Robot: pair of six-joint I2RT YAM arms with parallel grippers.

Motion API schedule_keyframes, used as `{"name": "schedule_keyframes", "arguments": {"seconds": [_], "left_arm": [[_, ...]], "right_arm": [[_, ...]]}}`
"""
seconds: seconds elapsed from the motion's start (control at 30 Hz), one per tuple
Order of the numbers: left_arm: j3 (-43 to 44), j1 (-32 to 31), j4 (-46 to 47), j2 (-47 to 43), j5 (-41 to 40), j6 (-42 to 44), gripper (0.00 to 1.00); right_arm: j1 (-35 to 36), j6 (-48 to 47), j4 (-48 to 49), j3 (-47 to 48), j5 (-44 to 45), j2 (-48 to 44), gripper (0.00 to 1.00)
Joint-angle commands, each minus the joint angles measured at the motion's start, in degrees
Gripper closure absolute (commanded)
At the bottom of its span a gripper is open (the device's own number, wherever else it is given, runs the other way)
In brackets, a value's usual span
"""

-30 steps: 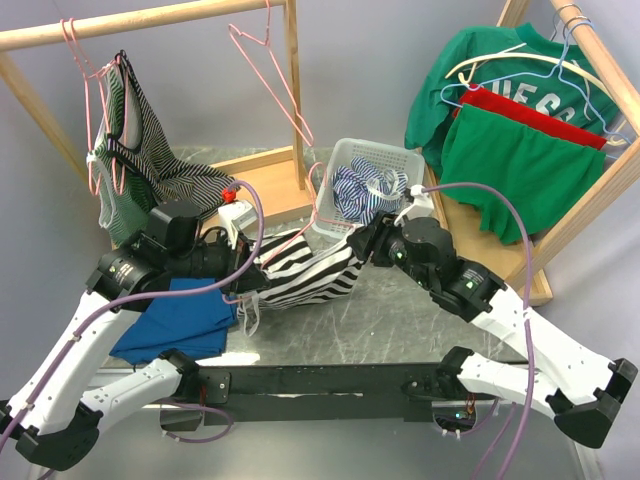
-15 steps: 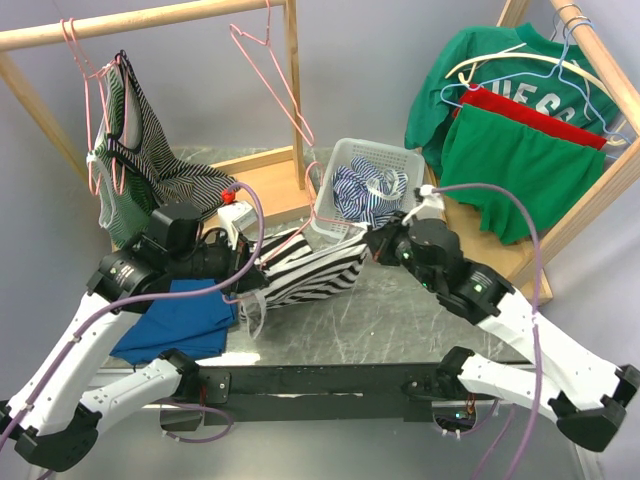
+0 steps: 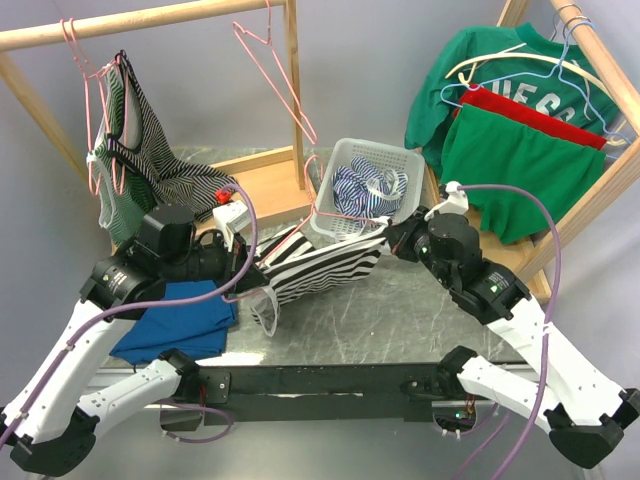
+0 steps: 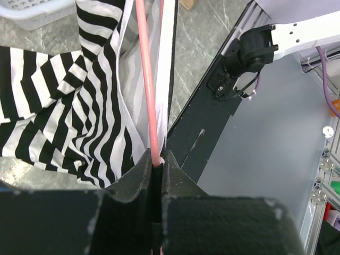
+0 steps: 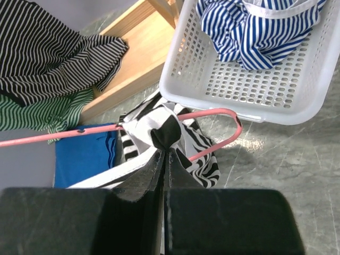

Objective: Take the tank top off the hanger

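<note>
My left fingers (image 4: 147,163) are shut tight on the pink wire of the hanger (image 4: 144,79). My right fingers (image 5: 159,159) pinch a fold of the striped tank top (image 3: 322,266). It stretches between both arms at the frame's centre, just below the white basket (image 5: 255,90), over the counter (image 3: 400,320), and seems partly on the hanger.

Left arm (image 3: 75,345), white shells with black joints: rises from its base, with the forearm angled right toward centre. Left gripper (image 4: 156,159): black padded jaws clamped on a pink wire hanger (image 4: 145,79).

Right arm (image 3: 535,325), same build: reaches up and left. Right gripper (image 5: 163,154): jaws pressed together, pinching a fold of black-and-white striped tank top (image 5: 166,130).
</note>
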Motion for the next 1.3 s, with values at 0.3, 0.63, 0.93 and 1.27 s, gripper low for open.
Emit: {"name": "schedule_keyframes", "arguments": {"seconds": [0.3, 0.63, 0.93, 1.27], "left_arm": [[2.80, 0.01, -2.88, -4.69, 1.63, 0.79, 0.99], [1.40, 0.01, -1.30, -1.09, -0.22, 0.52, 0.99], [-1.50, 0.01, 1.51, 1.10, 1.72, -0.53, 0.99], [-3.17, -0.51, 3.19, 1.20, 1.89, -1.24, 0.99]], "right_arm": [[-9.17, -5.31, -4.22, 2.54, 2.44, 2.25, 0.95], [-7.86, -7.94, 6.06, -0.10, -15.94, -6.54, 0.45], [9.95, -13.39, 7.82, 11.84, -14.38, 6.78, 0.42], [12.62, -13.22, 13.01, 15.54, -11.72, 13.93, 0.44]]}}
